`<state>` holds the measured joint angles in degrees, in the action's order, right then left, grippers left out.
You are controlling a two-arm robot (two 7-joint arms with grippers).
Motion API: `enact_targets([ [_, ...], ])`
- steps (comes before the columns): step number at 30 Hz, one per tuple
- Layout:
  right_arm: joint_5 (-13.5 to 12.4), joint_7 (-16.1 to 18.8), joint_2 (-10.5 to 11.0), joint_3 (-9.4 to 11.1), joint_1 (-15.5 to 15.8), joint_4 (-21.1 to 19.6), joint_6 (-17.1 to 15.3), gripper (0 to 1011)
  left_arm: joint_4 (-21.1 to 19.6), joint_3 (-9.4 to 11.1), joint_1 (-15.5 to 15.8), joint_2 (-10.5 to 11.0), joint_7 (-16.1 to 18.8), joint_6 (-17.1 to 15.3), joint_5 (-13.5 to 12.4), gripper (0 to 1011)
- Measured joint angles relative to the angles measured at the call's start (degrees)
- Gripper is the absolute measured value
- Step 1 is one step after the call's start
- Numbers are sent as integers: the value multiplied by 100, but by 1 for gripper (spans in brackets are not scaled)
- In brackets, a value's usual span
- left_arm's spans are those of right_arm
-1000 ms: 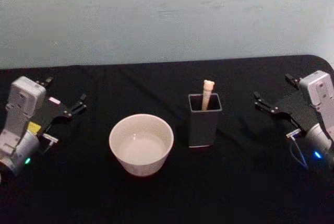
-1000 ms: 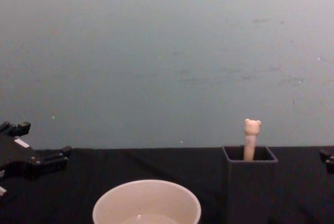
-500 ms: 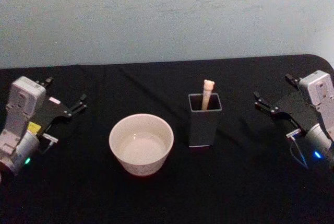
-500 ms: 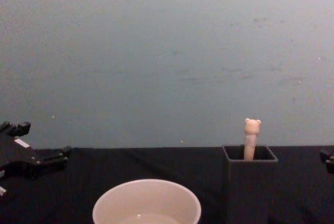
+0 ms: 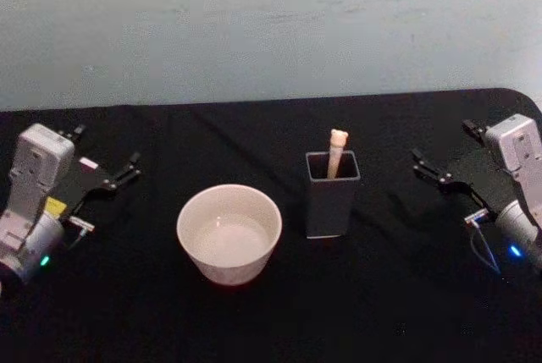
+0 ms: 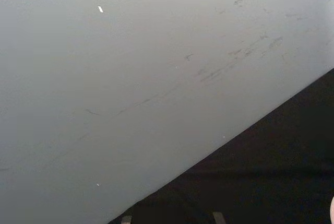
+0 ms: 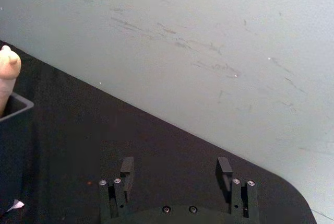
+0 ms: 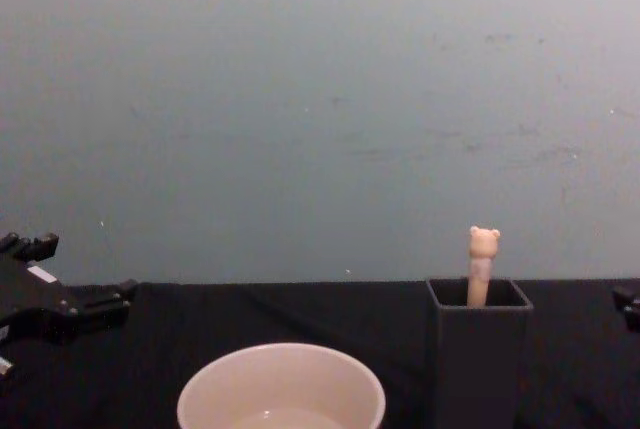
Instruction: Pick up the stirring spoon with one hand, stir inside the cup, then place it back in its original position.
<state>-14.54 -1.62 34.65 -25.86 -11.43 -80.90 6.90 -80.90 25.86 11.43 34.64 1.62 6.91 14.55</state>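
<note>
— Any change from the earlier frames?
— None. Cup (image 5: 227,268) lower centre-left; holder (image 5: 331,206) centre, spoon (image 5: 336,150) upright inside it.
— Arms?
— Left gripper (image 5: 106,147) at left edge, right gripper (image 5: 442,141) at right edge; both angled inward, fingers apart.

- Head view: high, looking forward and down over the whole bench (image 5: 279,321) to the wall (image 5: 271,24).
- Chest view: low, level across the bench; shares the cup (image 8: 281,389) and holder box (image 8: 478,359).
- Left wrist view: tilted, facing the wall.
- Right wrist view: tilted, past its fingers (image 7: 224,167), catching the holder box.
</note>
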Motion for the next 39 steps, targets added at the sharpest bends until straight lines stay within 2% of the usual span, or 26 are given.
enact_targets([
  [11,0,2,-1,3,1,0,0,1002,0,0,0,0,0,0,0,1001],
  [14,-33,123,-18,68,26,-24,27,1002,0,0,0,0,0,0,0,1001],
  [18,-209,372,-30,175,64,-98,95,1002,0,0,0,0,0,0,0,1001],
  [25,-746,1063,-6,380,138,-315,190,1002,0,0,0,0,0,0,0,1001],
  [28,-1048,1427,7,462,161,-409,189,1002,0,0,0,0,0,0,0,1001],
  [29,-1210,1656,14,493,164,-447,177,1002,0,0,0,0,0,0,0,1001],
  [32,-1423,1976,23,521,152,-476,141,1002,0,0,0,0,0,0,0,1001],
  [33,-1563,2201,23,529,131,-480,96,1002,0,0,0,0,0,0,0,1001],
  [39,-1923,2950,-19,494,-13,-387,-92,1002,0,0,0,0,0,0,0,1001],
])
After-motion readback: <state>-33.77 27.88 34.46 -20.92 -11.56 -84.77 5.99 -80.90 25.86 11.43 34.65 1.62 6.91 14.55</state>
